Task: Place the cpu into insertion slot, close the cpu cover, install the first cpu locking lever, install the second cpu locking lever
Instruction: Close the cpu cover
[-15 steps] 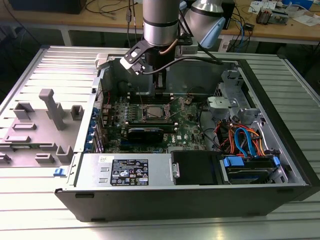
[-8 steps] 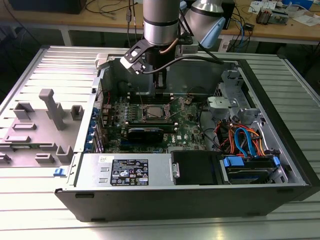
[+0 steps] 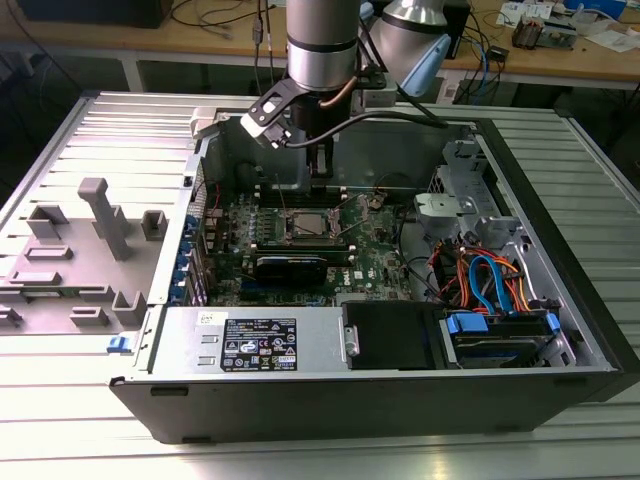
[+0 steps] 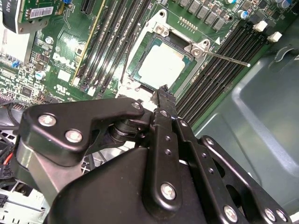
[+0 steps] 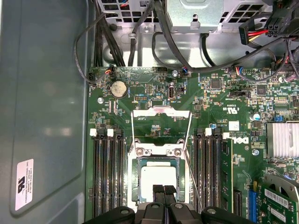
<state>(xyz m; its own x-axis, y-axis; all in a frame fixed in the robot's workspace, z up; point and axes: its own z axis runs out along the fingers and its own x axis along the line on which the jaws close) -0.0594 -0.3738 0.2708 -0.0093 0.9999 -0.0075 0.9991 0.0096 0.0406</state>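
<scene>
Arm (image 3: pixel 322 40) reaches from above into the open computer case (image 3: pixel 380 410) in the exterior view, and the gripper (image 3: pixel 320 165) hangs over the green motherboard (image 3: pixel 375 255), just behind the insertion slot (image 3: pixel 288 228) as that camera sees it. Orange and blue cables lie toward the exterior view's right, well apart from the socket.

In the second wrist view the gripper (image 4: pixel 163 91) has its two black fingers pressed together with nothing between them. Their tips are poised just above the near edge of the insertion slot (image 4: pixel 135 60). The cpu (image 4: pixel 161 65) lies flat inside the slot, silver top up. A thin locking lever (image 4: pixel 226 58) sticks out from a corner of the socket, across the long memory slots (image 4: pixel 219 70).

In the first wrist view the gripper (image 5: pixel 163 189) again shows its fingertips touching side by side, right over the cpu (image 5: pixel 159 179), which sits square in the insertion slot (image 5: pixel 135 179). The cpu cover (image 5: pixel 161 111) is swung open, its silver frame on the far side of the socket from the gripper, not over the chip. One lever (image 5: pixel 192 179) runs as a thin rod beside the socket, unlatched. A coin battery (image 5: pixel 118 88) sits on the board beyond the cover.
</scene>
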